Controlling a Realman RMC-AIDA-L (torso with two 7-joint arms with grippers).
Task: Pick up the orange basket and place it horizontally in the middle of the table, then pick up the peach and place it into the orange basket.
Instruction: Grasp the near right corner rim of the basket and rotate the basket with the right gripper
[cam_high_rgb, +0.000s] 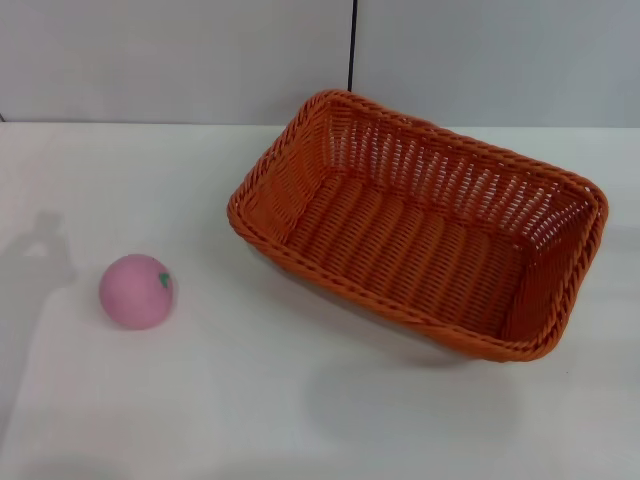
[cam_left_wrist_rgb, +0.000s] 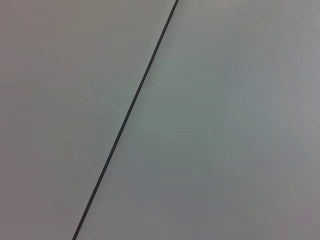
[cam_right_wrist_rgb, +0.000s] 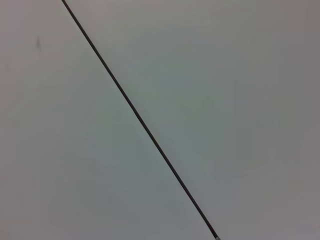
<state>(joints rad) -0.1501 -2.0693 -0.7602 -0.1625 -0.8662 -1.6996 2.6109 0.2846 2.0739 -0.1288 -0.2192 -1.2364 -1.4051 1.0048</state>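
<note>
Basket (cam_high_rgb: 420, 230) skewed, right of desk (cam_high_rgb: 300, 400) centre, peach (cam_high_rgb: 137, 291) left; grip near rim, square up, centre it; jaws unseen, cannot tell.

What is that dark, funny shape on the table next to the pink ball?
Head view: it's a faint grey shadow lying on the white table, left of the peach; whatever casts it is out of frame. The orange basket has a soft shadow beneath its near edge. Both wrist views show only a plain grey wall with one dark seam.
</note>
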